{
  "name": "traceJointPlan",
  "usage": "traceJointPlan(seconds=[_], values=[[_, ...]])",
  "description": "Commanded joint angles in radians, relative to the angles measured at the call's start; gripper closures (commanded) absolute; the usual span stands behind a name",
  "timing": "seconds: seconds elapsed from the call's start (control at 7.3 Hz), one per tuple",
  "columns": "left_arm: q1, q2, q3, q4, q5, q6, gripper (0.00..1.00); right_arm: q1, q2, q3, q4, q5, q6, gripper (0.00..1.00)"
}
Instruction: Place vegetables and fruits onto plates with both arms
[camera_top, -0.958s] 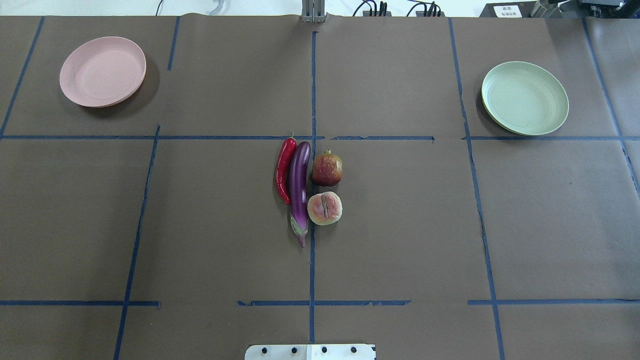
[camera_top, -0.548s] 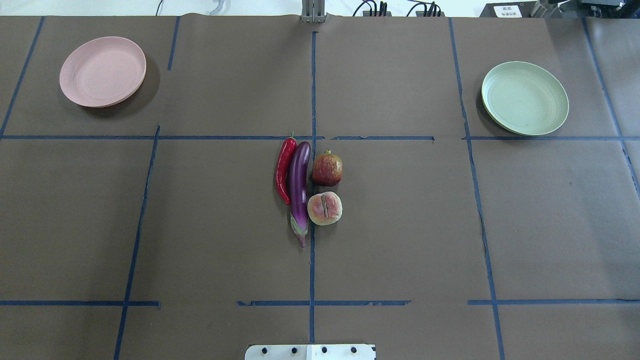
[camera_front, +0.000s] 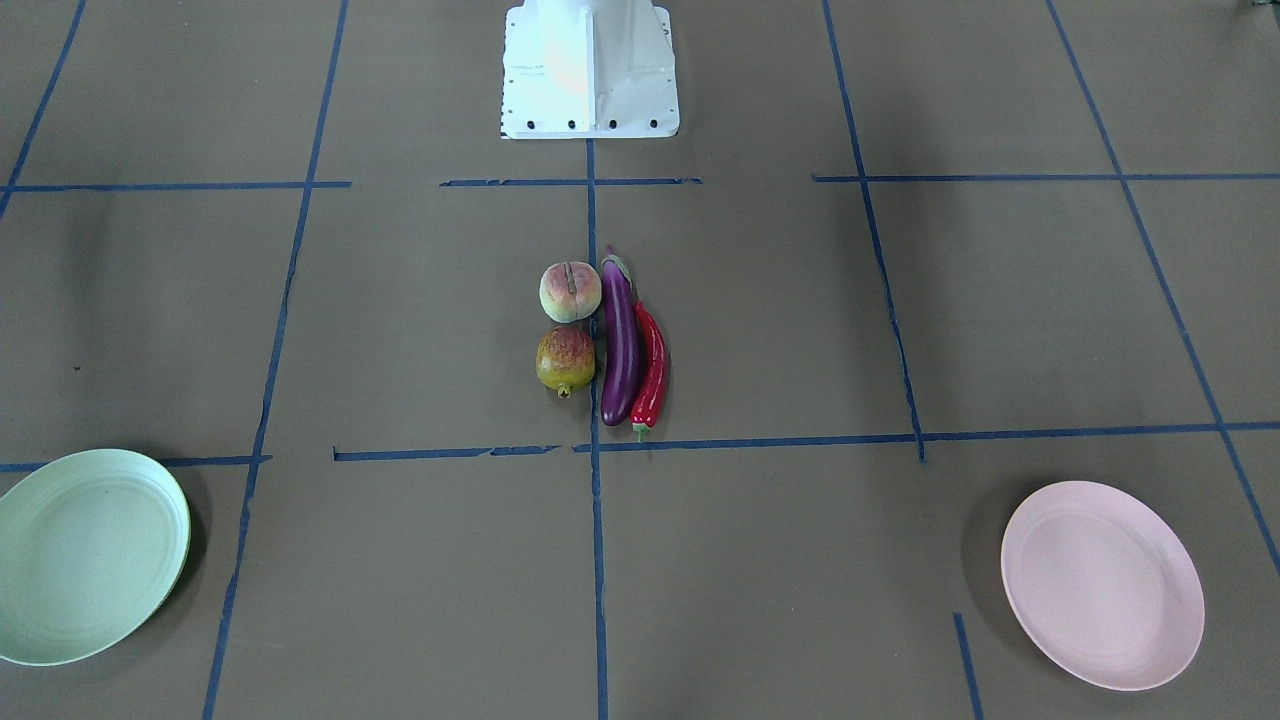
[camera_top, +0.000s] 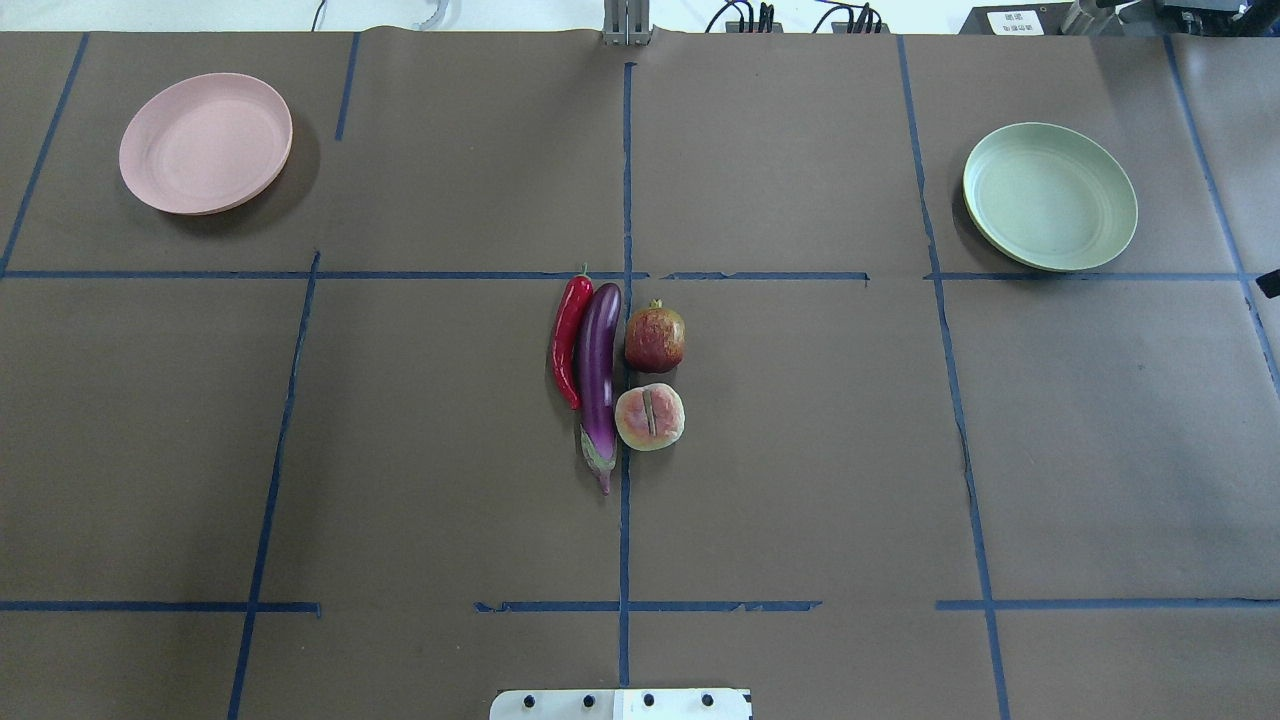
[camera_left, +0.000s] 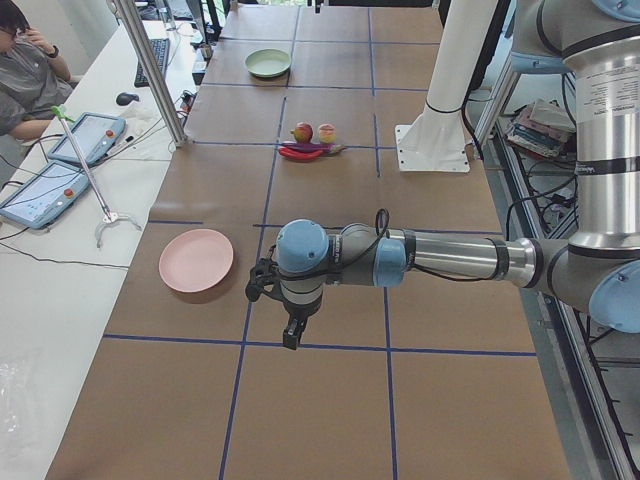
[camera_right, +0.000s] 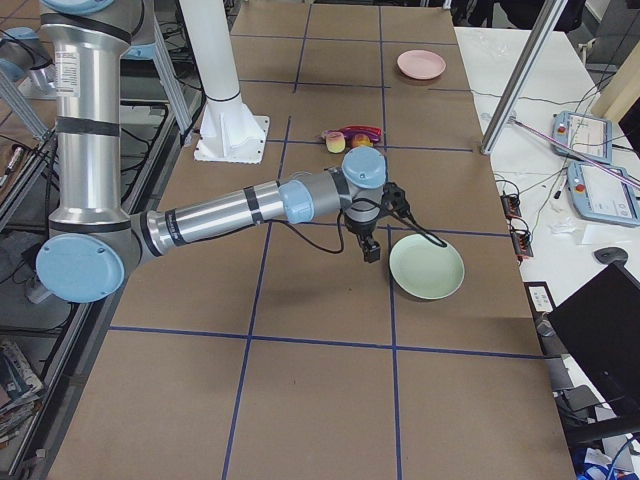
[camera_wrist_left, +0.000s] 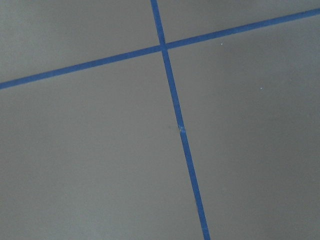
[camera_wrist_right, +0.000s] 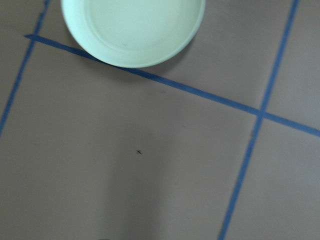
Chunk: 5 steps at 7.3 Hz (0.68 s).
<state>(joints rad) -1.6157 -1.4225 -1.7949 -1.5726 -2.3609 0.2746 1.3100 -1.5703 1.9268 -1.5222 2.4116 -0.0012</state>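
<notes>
At tabletop (camera_top: 400, 450) centre, see eggplant (camera_top: 598, 380) with chili (camera_top: 567, 340) just beside at 9 o'clock, pomegranate-like fruit (camera_top: 655, 340) and peach (camera_top: 650, 416) at 3, pink plate (camera_top: 205, 142) far out at 10, green plate (camera_top: 1050, 196) at 2; cannot tell whether left claw (camera_left: 290, 337) or right claw (camera_right: 370, 250) is clenched.

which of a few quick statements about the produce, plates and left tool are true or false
The eggplant lies between the chili pepper and the peach and pomegranate. True.
The left tool hangs above the table near the pink plate. True.
The pink plate holds the chili pepper. False: it is empty, like the green plate.
The pomegranate is the fruit closer to the robot. False: the peach is nearer the white base.
</notes>
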Motion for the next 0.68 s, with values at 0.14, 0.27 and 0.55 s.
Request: traceJointPlan(seconds=[0.14,0.27,0.55], values=[[0.028,-0.065,0.103,-0.104,-0.006,-0.003,0.00,-0.287,0.252,0.030,0.002,-0.107,0.497,0.00],[0.045,-0.065,0.109,-0.139,-0.003,-0.008,0.00,-0.434,0.289,0.078,-0.004,-0.255,0.668,0.00],[0.045,-0.065,0.112,-0.142,-0.006,-0.008,0.00,-0.646,0.460,0.071,-0.088,-0.398,0.959,0.00]])
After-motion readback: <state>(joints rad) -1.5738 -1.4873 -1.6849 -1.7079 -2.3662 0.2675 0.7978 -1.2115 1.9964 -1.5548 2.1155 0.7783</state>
